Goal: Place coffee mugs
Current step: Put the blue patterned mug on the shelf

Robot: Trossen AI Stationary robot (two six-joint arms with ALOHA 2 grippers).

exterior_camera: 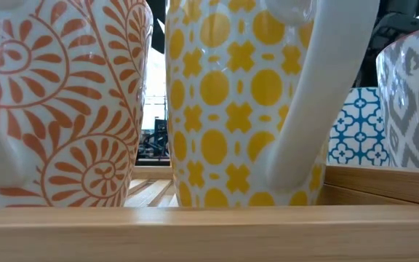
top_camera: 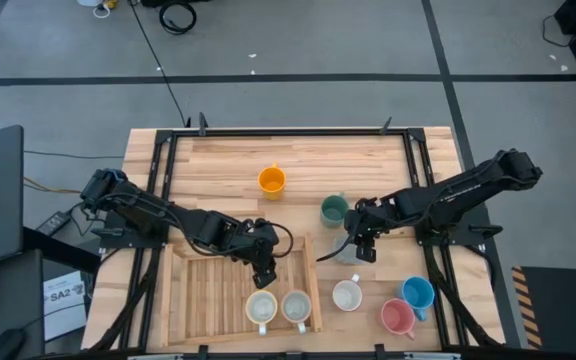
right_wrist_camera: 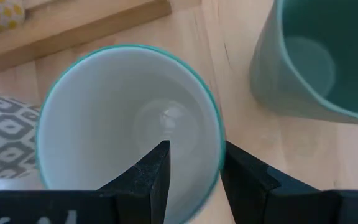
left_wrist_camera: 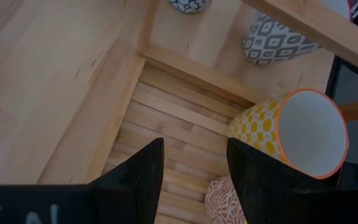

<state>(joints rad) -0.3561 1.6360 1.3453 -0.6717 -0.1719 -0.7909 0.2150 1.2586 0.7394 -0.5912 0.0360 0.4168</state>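
1. Fingers open around a white mug's rim, the right gripper (top_camera: 365, 250) sits at four o'clock.
2. Next, grip it and carry it into the tray (top_camera: 200, 296) at seven o'clock.
3. The left gripper (top_camera: 264, 274) waits there, fingers apart, holding nothing.

Two mugs (top_camera: 278, 309) side by side in the tray (top_camera: 193, 300) at the table's (top_camera: 228, 155) front edge, three mugs (top_camera: 393, 303) right of the tray, two mugs (top_camera: 303, 196) mid-table behind

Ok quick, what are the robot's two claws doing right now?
Left gripper: open, empty, above the wooden tray.
Right gripper: part open around the rim of a teal-rimmed white mug.
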